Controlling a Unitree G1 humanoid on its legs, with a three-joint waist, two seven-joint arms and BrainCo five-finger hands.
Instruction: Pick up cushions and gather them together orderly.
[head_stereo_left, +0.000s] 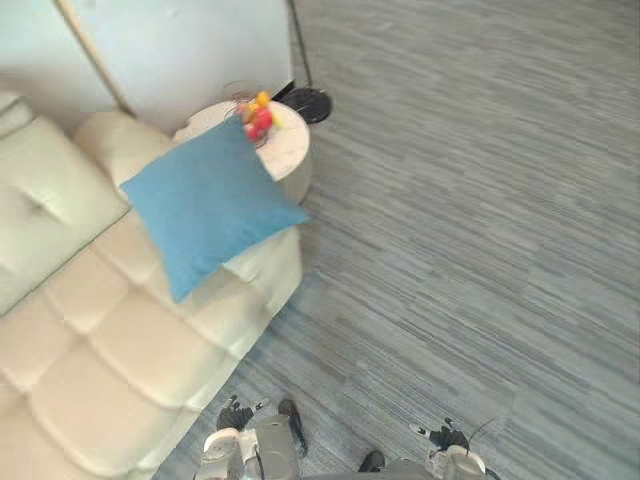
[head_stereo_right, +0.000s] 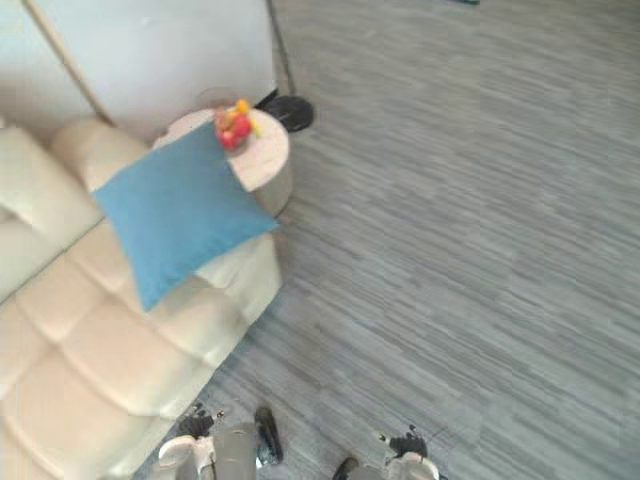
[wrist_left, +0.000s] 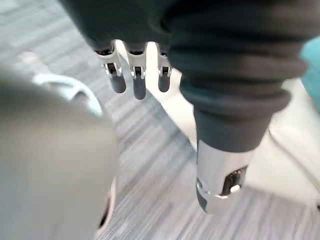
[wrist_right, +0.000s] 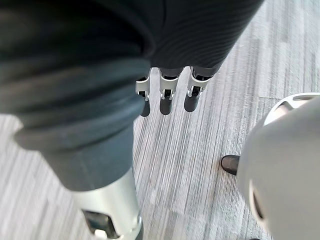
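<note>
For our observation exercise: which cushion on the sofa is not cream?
The blue cushion, propped at the end of the sofa nearest the round side table; the rest are cream.

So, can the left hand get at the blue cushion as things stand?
Probably not without a step closer. The left hand hangs open and low by the sofa front, while the cushion leans far up by the armrest. Nothing lies on it or blocks the way.

Place: I stand in a living room or lounge.
Seating: cream tufted sofa (head_stereo_left: 110, 350) with 1 blue cushion (head_stereo_left: 205, 205) on it.
Table: small round side table (head_stereo_left: 290, 148) at its end.
Floor: grey striped carpet (head_stereo_left: 480, 220).
</note>
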